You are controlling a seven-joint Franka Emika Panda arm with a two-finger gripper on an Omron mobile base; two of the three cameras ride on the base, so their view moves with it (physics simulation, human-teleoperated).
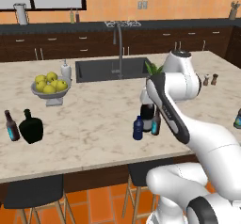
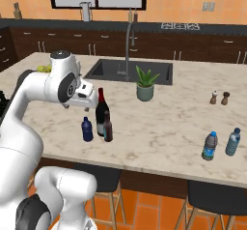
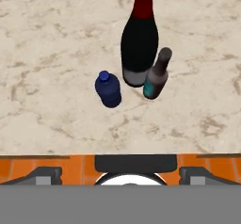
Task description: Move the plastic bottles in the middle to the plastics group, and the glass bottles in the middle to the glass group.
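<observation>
Marble counter (image 1: 94, 124): 3 bottles (image 1: 147, 117) mid, fruit bowl (image 1: 50, 90), plant (image 2: 144, 84).

The arm is raised and folded at the elbow, wrist held high. The tool (image 2: 87, 109) is pointed downward, its 2 fingers spread wide, nothing gripped.

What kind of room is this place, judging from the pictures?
Most likely a home kitchen, rendered: a marble island counter with a sink and tall faucet, dark cabinets behind, and a fruit bowl.
</observation>
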